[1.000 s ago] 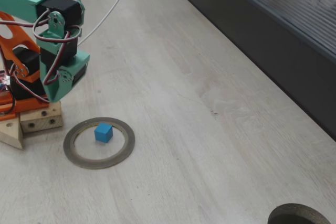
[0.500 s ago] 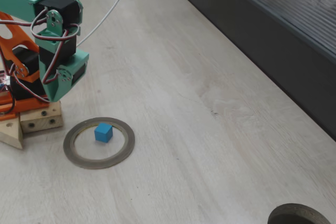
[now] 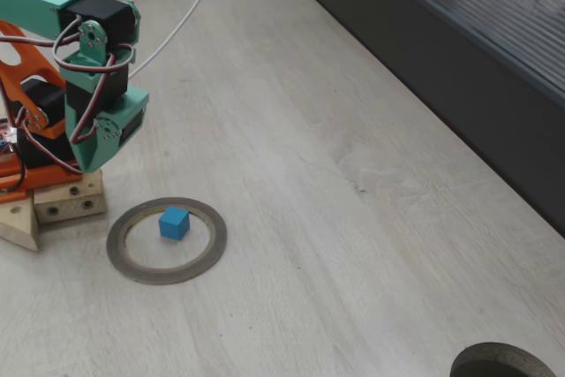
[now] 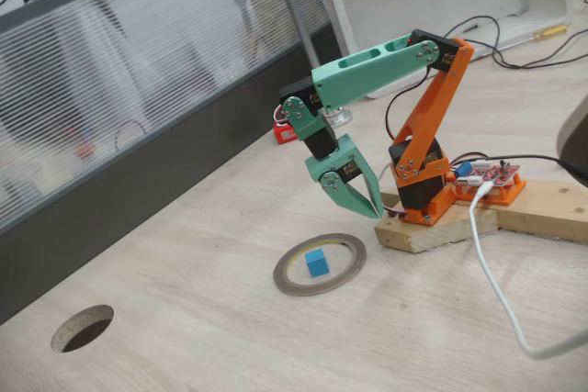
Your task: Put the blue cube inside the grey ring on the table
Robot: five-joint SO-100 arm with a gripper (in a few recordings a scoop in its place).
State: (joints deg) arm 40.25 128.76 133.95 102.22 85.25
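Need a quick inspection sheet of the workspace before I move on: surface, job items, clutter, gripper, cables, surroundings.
Surface: pale wood-grain table, round hole near one edge.
Job's things: blue cube sits inside the grey ring, apart from its rim.
Clutter: nothing seen near the ring.
Gripper: gripper raised beside the ring, shut, empty.
Cables: white cable trails across the table.
Surroundings: dark panel along the table edge.
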